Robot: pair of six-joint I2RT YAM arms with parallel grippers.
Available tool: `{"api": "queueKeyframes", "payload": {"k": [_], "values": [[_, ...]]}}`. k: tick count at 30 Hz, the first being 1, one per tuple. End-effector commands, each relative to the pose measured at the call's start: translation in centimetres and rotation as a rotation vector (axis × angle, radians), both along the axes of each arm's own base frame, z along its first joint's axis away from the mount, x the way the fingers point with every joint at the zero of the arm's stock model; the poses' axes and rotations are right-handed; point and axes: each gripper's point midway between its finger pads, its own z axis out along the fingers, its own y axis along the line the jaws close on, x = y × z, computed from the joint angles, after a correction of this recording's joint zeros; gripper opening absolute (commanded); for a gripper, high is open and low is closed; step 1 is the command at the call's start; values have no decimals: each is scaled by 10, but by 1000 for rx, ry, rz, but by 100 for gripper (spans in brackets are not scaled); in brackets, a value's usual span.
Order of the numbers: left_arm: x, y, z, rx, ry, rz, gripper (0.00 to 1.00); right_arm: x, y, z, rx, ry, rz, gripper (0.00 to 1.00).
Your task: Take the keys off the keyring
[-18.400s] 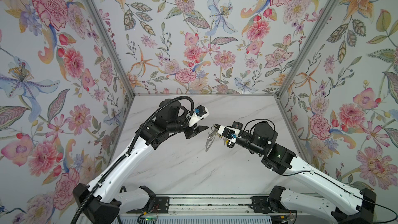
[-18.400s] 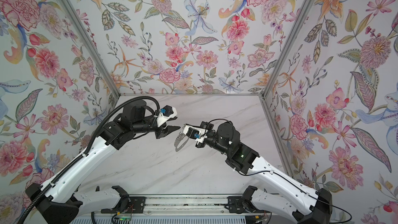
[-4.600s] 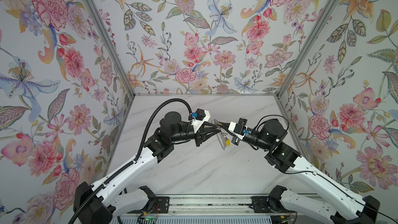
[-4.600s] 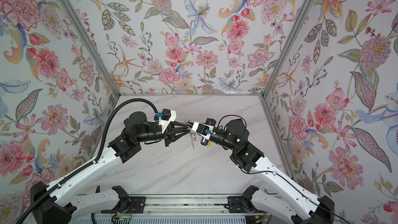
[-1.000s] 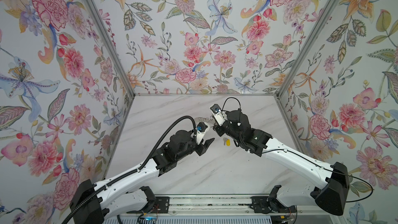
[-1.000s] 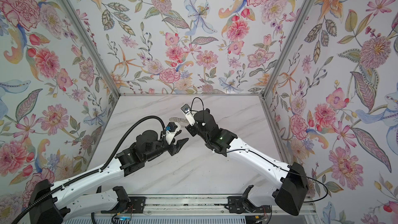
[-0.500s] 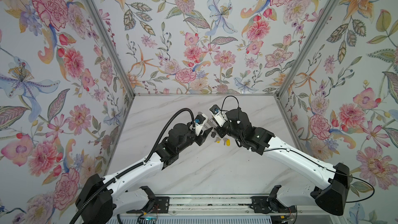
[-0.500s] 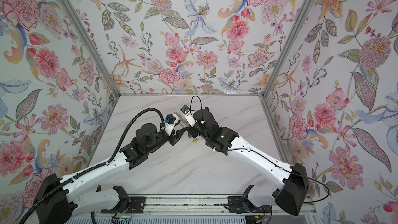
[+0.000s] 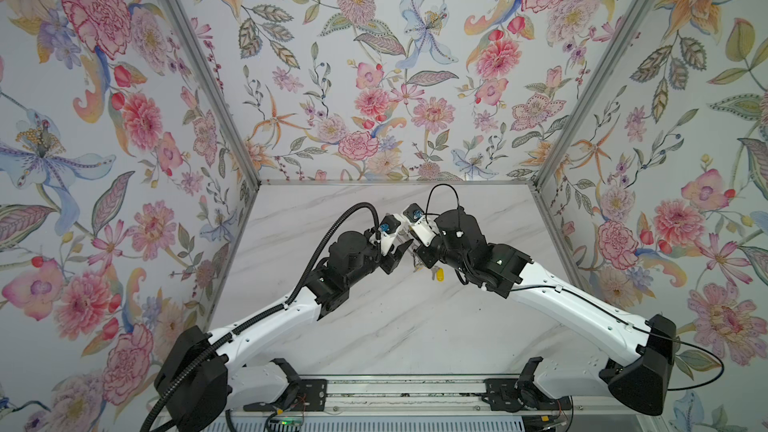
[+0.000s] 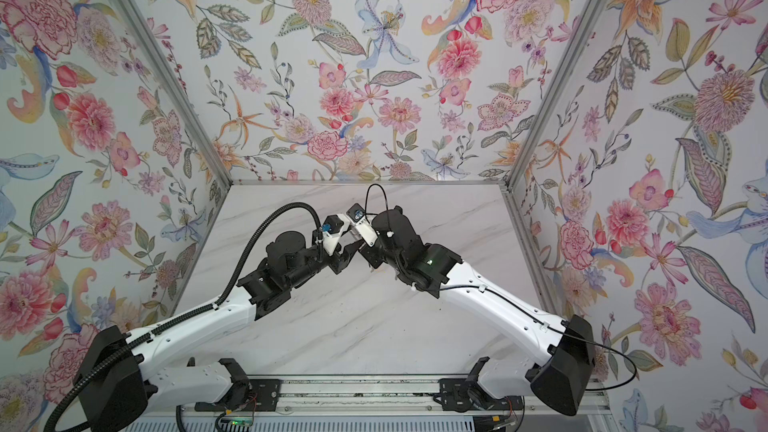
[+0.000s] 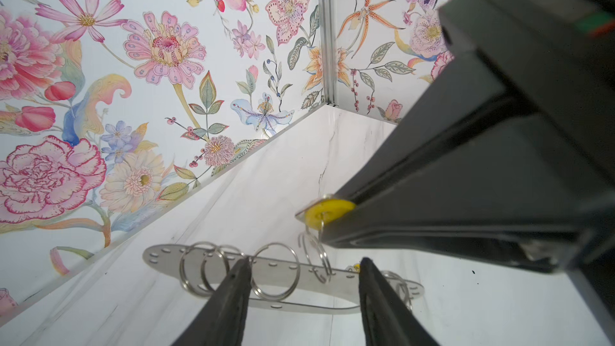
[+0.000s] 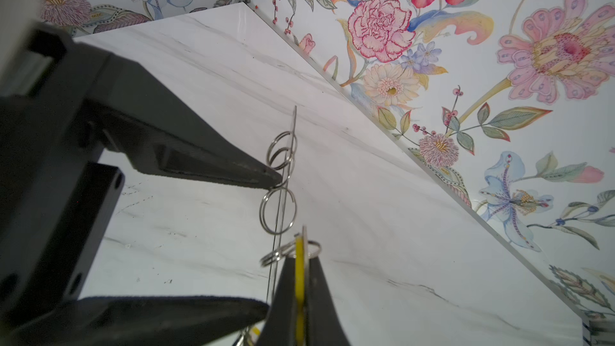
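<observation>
Up over the table [image 9: 374, 326], the right gripper [image 12: 301, 259] was pinched tight on 1 key [image 11: 300, 215] by its yellow tag [image 11: 327, 213], and the keyring [image 11: 273, 267] hung from that key by a small ring [image 12: 274, 256]. The left gripper [image 11: 304, 262] had its jaws about halfway apart and held nothing. Its 2 fingers [image 11: 233, 294] reached to the keyring's flat side, 1 tip touching it.

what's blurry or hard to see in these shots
Left wrist view: the right tool looms dark and soft up close, the keyring beyond is sharp. Right wrist view: the left tool is blurred. In a top view: even light, the keys are tiny.
</observation>
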Motion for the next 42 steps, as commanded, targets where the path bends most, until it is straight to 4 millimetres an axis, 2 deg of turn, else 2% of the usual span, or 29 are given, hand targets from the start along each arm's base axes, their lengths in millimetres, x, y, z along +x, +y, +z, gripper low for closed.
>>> {"api": "queueKeyframes", "payload": {"k": [1, 7, 18, 23, 27, 32, 37, 42], "values": [[7, -1, 15, -1, -48, 5, 51, -3, 2, 14, 14, -20, 13, 0], [9, 3, 19, 17, -67, 21, 39, -5, 1, 11, -10, -17, 22, 0], [-4, -8, 17, 46, -96, -83, 21, -8, 3, 15, -15, -24, 44, 0], [-5, -10, 13, 79, -95, -100, 21, -11, 4, 18, -6, -24, 56, 0], [1, -9, 6, 120, -86, -86, 24, -12, 4, 20, -1, -25, 61, 0], [4, -9, 13, 121, -99, -85, 23, -15, 4, 20, -6, -22, 68, 0], [4, -9, 10, 136, -97, -93, 6, -14, 1, 21, -8, -26, 56, 0], [4, -5, 10, 185, -124, -99, 0, -13, -1, 24, -4, -31, 51, 0]]}}
